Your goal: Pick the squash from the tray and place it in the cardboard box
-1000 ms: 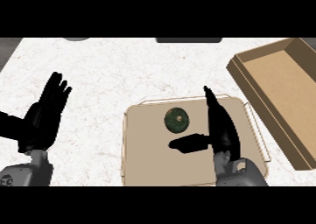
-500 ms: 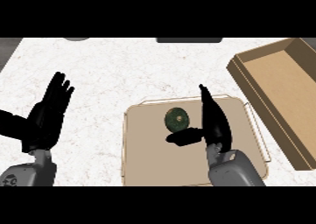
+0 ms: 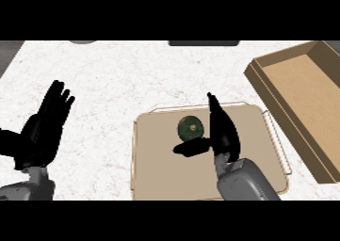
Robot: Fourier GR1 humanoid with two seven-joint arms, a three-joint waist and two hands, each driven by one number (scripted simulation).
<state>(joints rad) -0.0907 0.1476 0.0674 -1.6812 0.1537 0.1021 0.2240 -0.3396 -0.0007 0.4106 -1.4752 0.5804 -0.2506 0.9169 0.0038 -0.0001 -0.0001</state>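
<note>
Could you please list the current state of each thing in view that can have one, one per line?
squash: lying on the tray, not yet grasped.
tray: flat on the counter, holding the squash.
cardboard box: open at the top, nothing visible inside.
right hand: open, fingers straight, just right of the squash, thumb below it.
left hand: open, resting at the view's left, fingers up.

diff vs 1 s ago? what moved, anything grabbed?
The right hand slid left over the tray until it reached the squash; its thumb is now just below it, fingers straight, nothing grasped. Squash, tray, cardboard box and the open left hand at left stayed put.
</note>
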